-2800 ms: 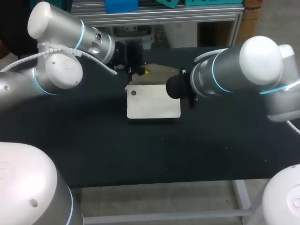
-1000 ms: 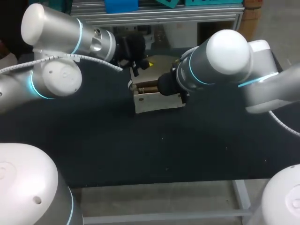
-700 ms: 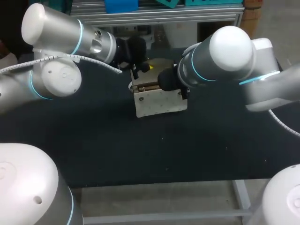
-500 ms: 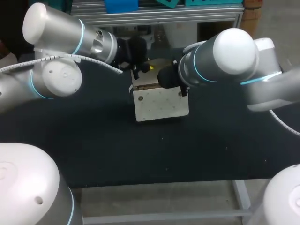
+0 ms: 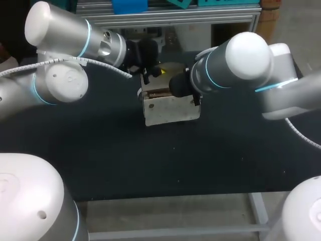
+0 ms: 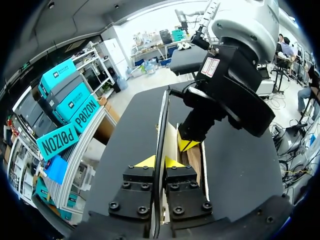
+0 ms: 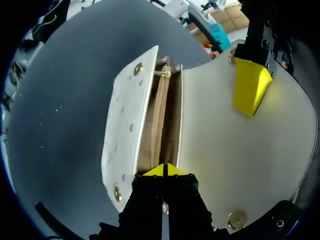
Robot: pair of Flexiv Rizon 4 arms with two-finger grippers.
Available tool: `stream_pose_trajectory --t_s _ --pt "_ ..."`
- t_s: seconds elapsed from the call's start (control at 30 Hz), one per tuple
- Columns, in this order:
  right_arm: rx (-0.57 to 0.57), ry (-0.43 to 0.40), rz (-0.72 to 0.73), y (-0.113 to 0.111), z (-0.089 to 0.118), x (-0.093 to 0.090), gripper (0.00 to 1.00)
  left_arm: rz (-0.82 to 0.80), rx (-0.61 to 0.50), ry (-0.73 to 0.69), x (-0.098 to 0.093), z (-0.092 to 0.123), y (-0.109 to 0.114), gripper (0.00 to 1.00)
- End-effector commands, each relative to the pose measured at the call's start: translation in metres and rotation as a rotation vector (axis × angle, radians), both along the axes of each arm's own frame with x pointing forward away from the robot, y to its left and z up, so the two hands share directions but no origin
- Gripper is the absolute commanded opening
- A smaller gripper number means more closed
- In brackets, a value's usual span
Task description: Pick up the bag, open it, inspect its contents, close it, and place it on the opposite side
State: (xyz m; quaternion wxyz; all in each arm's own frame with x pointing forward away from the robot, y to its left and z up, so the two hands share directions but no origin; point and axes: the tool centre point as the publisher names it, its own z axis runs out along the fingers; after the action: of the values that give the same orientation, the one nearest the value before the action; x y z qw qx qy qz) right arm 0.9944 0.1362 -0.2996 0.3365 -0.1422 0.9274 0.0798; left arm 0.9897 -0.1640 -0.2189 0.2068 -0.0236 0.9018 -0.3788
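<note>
My left pincer point(image 6: 160, 164) gripped the open bag point(image 5: 170, 111) by its flap point(image 7: 240, 150), and my right pincer point(image 7: 163, 171) pinched its rim point(image 7: 145, 169). Tan lining point(image 7: 161, 125) showed inside.

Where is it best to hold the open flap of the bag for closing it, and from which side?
Pinch the flap at its free edge, edge-on, where the left hand holds it: it is a thin sheet standing open from the bag, so one finger on each face probably grips well.
</note>
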Motion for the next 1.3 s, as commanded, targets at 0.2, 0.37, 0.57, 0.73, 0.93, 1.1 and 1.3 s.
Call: stream_pose_trajectory --t_s 0.2,0.37,0.57,0.73,0.93,1.1,1.3 --pt "-0.010 0.046 0.006 0.000 -0.012 0.002 0.00 -0.005 -0.021 -0.001 -0.001 0.001 0.001 0.00" --pt "0.003 0.062 0.020 0.002 -0.013 0.002 0.00 -0.017 -0.026 0.005 -0.001 0.000 -0.002 0.00" --pt "-0.021 0.113 0.050 0.010 -0.013 0.000 0.00 -0.025 -0.027 0.000 -0.003 -0.001 -0.002 0.00" --pt "-0.039 0.196 0.064 0.014 -0.017 0.005 0.00 -0.036 -0.031 -0.009 -0.004 -0.002 -0.002 0.00" --pt "-0.060 0.277 0.072 0.018 -0.022 0.009 0.00 -0.035 -0.033 -0.015 -0.005 -0.001 -0.001 0.00" --pt "-0.085 0.308 0.099 0.021 -0.028 0.004 0.00 -0.027 -0.038 -0.021 -0.005 -0.001 0.002 0.00" --pt "-0.101 0.320 0.112 0.021 -0.030 -0.006 0.00 -0.019 -0.037 -0.016 -0.002 -0.006 0.003 0.00"
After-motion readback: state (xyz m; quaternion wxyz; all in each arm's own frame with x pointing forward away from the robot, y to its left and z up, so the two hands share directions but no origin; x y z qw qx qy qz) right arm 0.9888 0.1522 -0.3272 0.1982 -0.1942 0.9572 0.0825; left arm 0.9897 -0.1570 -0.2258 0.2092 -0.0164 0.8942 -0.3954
